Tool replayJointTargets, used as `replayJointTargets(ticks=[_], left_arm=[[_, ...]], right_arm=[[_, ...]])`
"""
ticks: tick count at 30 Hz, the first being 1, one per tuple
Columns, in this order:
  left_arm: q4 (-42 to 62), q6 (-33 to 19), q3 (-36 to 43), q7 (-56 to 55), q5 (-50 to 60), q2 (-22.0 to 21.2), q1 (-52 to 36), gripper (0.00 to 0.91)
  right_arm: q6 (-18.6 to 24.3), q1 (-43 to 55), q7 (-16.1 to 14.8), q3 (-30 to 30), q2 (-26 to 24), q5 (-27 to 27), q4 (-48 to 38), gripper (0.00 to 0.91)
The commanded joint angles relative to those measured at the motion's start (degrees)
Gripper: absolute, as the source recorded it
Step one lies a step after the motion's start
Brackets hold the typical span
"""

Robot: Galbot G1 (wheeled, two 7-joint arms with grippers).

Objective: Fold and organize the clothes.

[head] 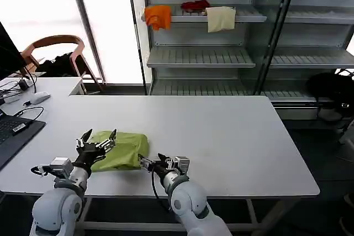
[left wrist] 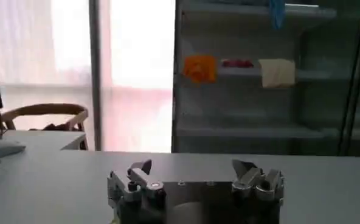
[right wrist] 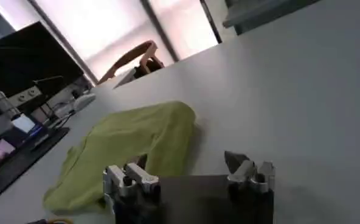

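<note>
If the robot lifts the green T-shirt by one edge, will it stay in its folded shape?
Probably not. The green T-shirt lies in soft rounded folds, so it likely droops and unfolds. It looks thin, so probably light. Pushed, it may bunch on the smooth table.

An office-like lab — white table (head: 221, 131), laptop (head: 14, 131), mouse (head: 38, 97), chair (head: 55, 53) — metal shelves (head: 202, 56) beyond the fingers.

One T-shirt (head: 120, 148), two grippers (head: 98, 142) (head: 150, 163), one table (head: 232, 136).
</note>
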Motion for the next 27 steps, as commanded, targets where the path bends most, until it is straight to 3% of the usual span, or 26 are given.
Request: replayJointTargets(ticks=[1, 5, 6, 9, 11, 21, 27], left_arm=[[-0.7, -0.6, -2.5, 0.2, -1.2, 0.1, 1.7, 0.907], [-0.3, -0.7, -2.4, 0.2, -1.2, 0.1, 1.8, 0.907], [-0.2, -0.7, -2.3, 0.1, -1.2, 0.0, 1.8, 0.907], [0.0, -0.7, -2.1, 0.0, -1.1, -0.2, 1.8, 0.907], [0.1, -0.7, -1.9, 0.0, -1.1, -0.3, 1.8, 0.907], [-0.1, -1.0, -1.5, 0.0, -1.1, -0.6, 2.3, 0.907], [0.0, -1.3, -1.3, -0.1, -1.0, -0.7, 2.5, 0.907]], right_arm=[[-0.3, 1.7, -0.6, -2.4, 2.8, 1.5, -3.6, 0.846], [-0.2, 1.9, -3.1, -1.8, 2.8, 1.1, -3.9, 0.826], [-0.2, 1.8, -4.5, -1.5, 2.8, 0.9, -3.9, 0.786], [-0.1, 1.8, -6.0, -1.1, 2.8, 0.3, -3.7, 0.433], [-0.1, 2.0, -6.5, -0.8, 2.8, 0.3, -3.8, 0.02], [1.7, 2.0, -11.9, 1.4, 2.8, 1.4, -1.8, 0.0], [2.6, 1.6, -11.8, 2.8, 2.8, 1.3, 0.1, 0.0]])
